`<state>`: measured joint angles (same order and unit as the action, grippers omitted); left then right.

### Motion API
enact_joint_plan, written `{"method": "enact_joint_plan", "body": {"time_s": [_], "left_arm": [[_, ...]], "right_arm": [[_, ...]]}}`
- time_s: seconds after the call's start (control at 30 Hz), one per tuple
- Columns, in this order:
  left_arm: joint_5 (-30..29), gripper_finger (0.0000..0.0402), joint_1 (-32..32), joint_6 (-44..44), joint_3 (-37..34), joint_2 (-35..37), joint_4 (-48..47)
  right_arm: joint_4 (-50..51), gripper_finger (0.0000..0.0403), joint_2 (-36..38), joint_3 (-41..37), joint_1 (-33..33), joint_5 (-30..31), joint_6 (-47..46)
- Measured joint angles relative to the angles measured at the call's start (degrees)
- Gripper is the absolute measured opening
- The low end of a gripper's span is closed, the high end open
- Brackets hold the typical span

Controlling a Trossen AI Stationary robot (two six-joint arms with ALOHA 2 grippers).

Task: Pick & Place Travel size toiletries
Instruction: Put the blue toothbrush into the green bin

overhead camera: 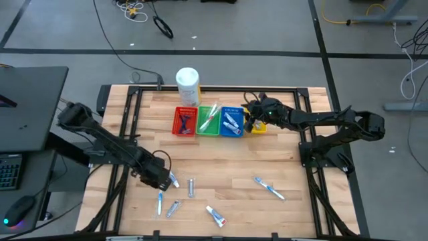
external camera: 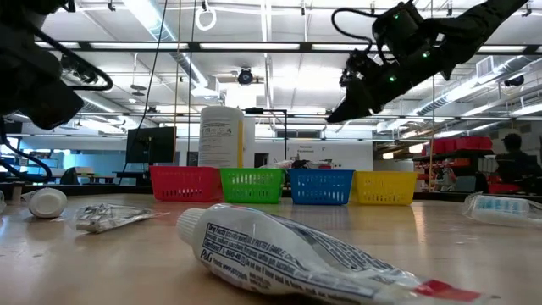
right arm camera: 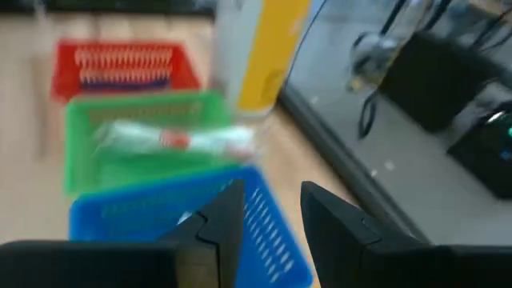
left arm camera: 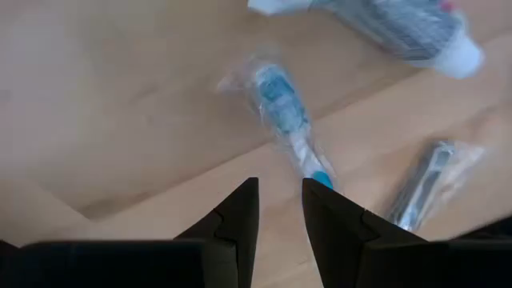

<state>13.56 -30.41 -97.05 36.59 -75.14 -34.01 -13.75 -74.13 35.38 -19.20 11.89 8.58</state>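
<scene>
A grey floor [overhead camera: 267,27] with dark seams surrounds the wooden tabletop [overhead camera: 221,157], cables [overhead camera: 144,13] trailing across it. Ceiling strip lights [external camera: 161,21] (long and bright) glow overhead.

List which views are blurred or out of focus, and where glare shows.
Right wrist view: motion-smeared throughout, the green bin and red bin soft. Left wrist view: the wrapped toothbrush slightly soft. Low view: the near tube fills the foreground; ceiling lights glare white. High view: evenly lit, sharp.
</scene>
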Motion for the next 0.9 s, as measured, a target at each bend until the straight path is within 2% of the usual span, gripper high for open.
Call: {"method": "enact_joint_plan", "body": {"time_s": [0.23,0.4,0.63,0.9], "left_arm": [[-0.8,0.0105,-2.24,-6.11,0.25,-4.19,8.3],[-1.47,0.0105,-3.89,-8.84,0.23,-6.29,7.49],[-8.23,0.0105,-4.75,-10.82,0.23,-6.66,7.16],[-8.17,0.0105,-4.86,-5.44,-0.12,-7.32,1.46]], "right_arm": [[-7.77,0.0131,0.0,0.0,-0.16,-0.08,4.0],[-12.58,0.0131,0.0,0.02,-1.37,-0.51,4.83],[-13.68,0.0131,0.0,0.02,-3.05,-0.51,4.81],[-13.16,0.0131,0.0,0.02,-3.28,-0.62,3.79]]}}
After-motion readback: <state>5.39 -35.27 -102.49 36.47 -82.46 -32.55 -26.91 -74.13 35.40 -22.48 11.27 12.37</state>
